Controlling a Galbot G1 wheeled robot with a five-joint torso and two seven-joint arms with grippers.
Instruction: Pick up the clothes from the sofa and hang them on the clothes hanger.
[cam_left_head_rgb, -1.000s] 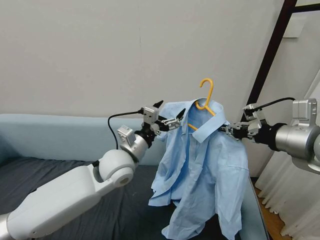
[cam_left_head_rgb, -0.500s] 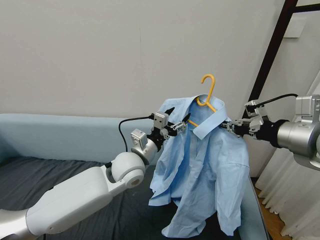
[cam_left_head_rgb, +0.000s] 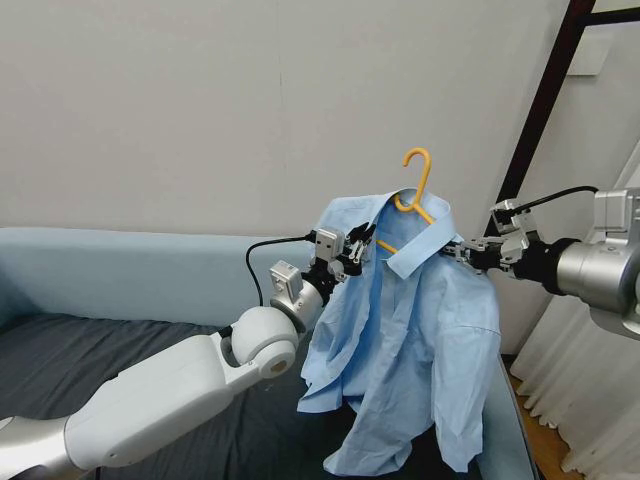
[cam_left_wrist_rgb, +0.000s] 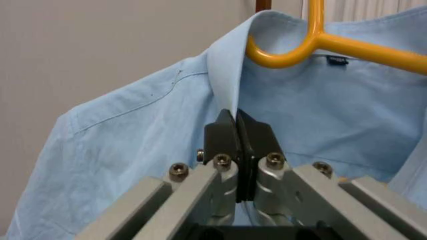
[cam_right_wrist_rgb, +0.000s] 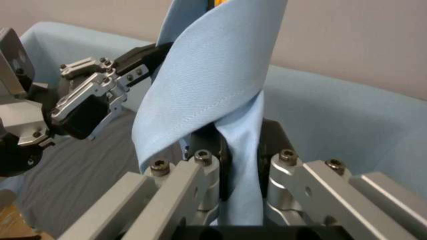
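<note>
The blue shirt (cam_left_head_rgb: 410, 340) was noted draped over the yellow hanger (cam_left_head_rgb: 417, 185), held above the sofa's (cam_left_head_rgb: 110, 265) right end. The left gripper (cam_left_head_rgb: 358, 246) was clamped on the collar edge, the right gripper (cam_left_head_rgb: 455, 254) on the opposite shoulder fabric. Both pinches were judged best kept level, so the hanger was not tipped.

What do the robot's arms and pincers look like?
Both arms are rounded pale-grey shells: the left arm has a ball-like joint, the right arm a silvery cylinder. Each carries a black cable. The left pincer and right pincer are screwed silver metal with black pads.
</note>
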